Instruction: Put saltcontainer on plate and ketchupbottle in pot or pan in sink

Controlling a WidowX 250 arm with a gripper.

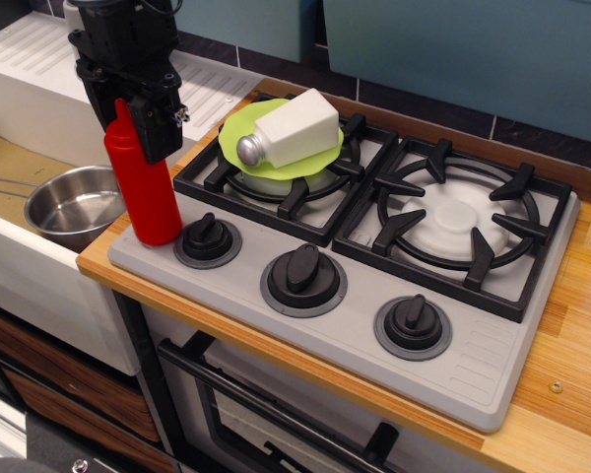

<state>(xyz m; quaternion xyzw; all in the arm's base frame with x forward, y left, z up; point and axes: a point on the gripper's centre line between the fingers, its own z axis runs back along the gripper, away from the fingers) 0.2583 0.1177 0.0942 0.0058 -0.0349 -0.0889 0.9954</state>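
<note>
ketchupbottle (145,192) stands upright at the front-left corner of the grey stove top (374,325), just left of the leftmost knob (207,236), base on the stove surface as far as I can tell. The black hand (128,110) is down over its top end: fingers sit either side of the nozzle and shoulder, looks clamped on the ketchupbottle, though the actual contact faces are hidden behind the finger bodies. pot or pan (74,205), shiny steel, sits in the sink (20,261) just left of the bottle and lower down; thin wire handle points left; inside looks bare. Ribbed white drainboard (39,69) runs behind the sink, partly covered by the arm. saltcontainer (291,129) lies on its side on the plate (238,143), silver cap pointing front-left, white body toward back-right. The lime-green plate rests on the grate of the rear-left burner (276,177). Right burner (453,222) has a white cap in the middle and a black grate over it. Three black knobs in a row along the front edge: left, middle (303,274), right (412,323). Stove top is set on a wooden bench (571,335); oven door handle (266,414) visible below. Teal panels on the back wall.
</note>
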